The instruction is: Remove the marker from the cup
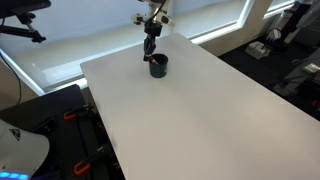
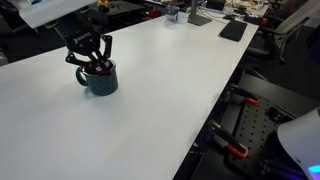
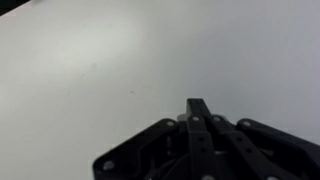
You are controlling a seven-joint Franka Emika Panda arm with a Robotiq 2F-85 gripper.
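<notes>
White table [image 1: 210,115] under gripper, running well away from it on every side but one, where table's edge is close behind it; same table [image 2: 150,120] pale and plain. Again table [image 3: 100,60] in wrist view, filling everything beyond fingertips. Off table's edge, well apart from gripper, black frame with orange clamps [image 2: 236,150]. At table's far end, also well apart from gripper, flat dark pad [image 2: 232,30].

Black gripper [image 1: 152,54] hanging from above, pointed down, tips right at cup's rim. Seen closer in an exterior view, gripper [image 2: 97,66] with knuckles bowed outward and fingers converging toward tips. In wrist view, gripper [image 3: 198,103] entering from bottom edge, blurred; fingers drawn together into one dark bar at centre, no gap showing. Cannot tell whether anything pinched between them.

Cup [image 1: 158,68] directly below gripper, small, round, dark teal, upright on table. Same cup [image 2: 101,80] just under fingertips; touching or barely apart, cannot tell. Not made out in wrist view.

Marker just made out in an exterior view: red tip at cup's rim, beside black fingers. Inside cup; whether between fingers too, cannot tell.
</notes>
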